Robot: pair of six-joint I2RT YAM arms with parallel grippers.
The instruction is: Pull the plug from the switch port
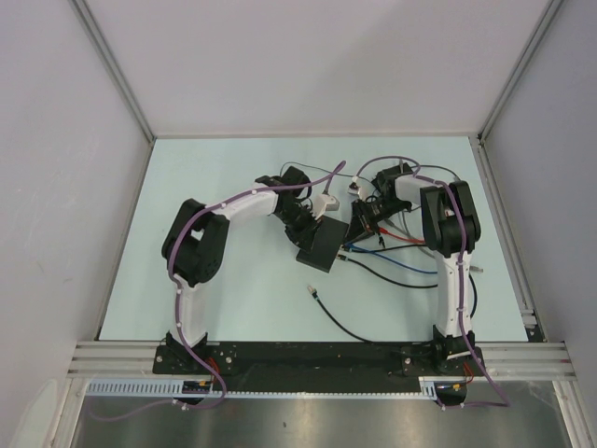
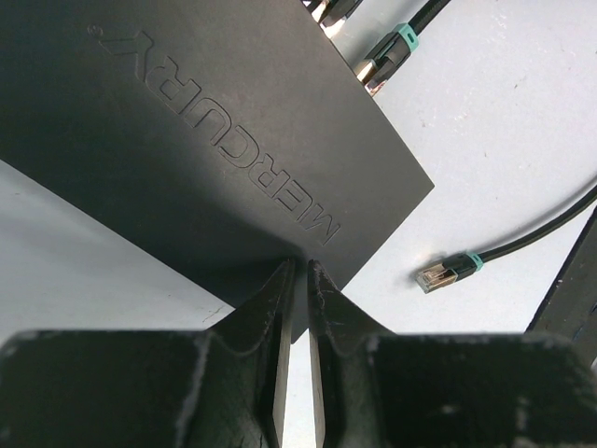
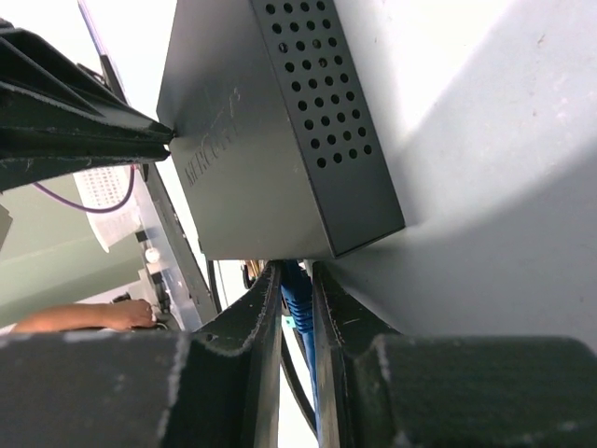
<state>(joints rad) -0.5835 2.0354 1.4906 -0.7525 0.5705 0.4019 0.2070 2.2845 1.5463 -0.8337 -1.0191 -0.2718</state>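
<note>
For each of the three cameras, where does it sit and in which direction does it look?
Top external: above and behind the bases, looking down on the table; left arm and right arm show whole.
Left wrist: on the left arm, looking along the left gripper at the lettered top of the black box.
Right wrist: on the right arm, looking along the right gripper, shut on a blue cable, at the box's perforated side.
Shared: all three show the black box.
</note>
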